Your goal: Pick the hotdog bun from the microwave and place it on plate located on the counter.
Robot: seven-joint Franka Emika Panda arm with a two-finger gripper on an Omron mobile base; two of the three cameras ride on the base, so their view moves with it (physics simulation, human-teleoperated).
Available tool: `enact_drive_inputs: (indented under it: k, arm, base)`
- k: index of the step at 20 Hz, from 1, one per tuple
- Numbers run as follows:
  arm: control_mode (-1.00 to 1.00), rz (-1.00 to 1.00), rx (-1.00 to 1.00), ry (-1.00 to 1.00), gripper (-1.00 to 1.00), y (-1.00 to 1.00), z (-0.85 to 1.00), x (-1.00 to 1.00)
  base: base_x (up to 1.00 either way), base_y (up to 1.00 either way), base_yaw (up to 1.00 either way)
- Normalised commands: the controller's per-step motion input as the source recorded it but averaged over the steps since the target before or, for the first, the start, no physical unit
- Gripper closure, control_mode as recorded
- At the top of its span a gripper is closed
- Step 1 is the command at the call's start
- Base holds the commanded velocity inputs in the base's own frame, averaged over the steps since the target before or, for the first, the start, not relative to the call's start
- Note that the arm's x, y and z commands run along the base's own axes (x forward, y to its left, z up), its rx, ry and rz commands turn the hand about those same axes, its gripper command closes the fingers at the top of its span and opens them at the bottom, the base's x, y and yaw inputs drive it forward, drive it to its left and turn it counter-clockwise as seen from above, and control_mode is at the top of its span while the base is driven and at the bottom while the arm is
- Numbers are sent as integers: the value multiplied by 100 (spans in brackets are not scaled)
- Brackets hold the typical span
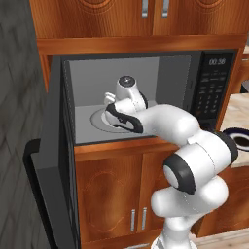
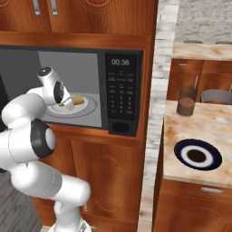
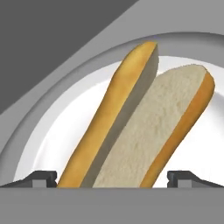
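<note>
1. Right now your gripper [image 3: 112, 178] is inside the microwave [image 2: 122, 90], jaws spread wide.
2. You see the hotdog bun [image 3: 140, 127] lying between the two fingertips [image 3: 41, 178], on the white dish [image 3: 52, 131].
3. Your plate [image 2: 198, 154] sits on the worktop [image 2: 213, 127], well apart.

Rendered frames, even flat light, no glare or blur. Microwave [image 1: 136, 97] cavity evenly lit, soft shade under arm. Hand view sharp; bun [image 3: 140, 127] split holds a soft shadow. No edge distortion.
</note>
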Motion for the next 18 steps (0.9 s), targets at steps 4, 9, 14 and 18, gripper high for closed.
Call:
enact_drive_inputs:
  k: [4, 9, 14, 18]
  arm:
    - [-100, 0, 0, 4, 100, 0, -11, 8]
    - [-100, 0, 0, 0, 100, 0, 0, 0]
    - [-100, 17, 0, -14, 100, 0, 1, -85]
    - [-100, 31, 0, -9, 100, -25, 14, -100]
  base:
    - [0, 0, 0]
    - [0, 0, 0]
    - [0, 0, 0]
    - [0, 0, 0]
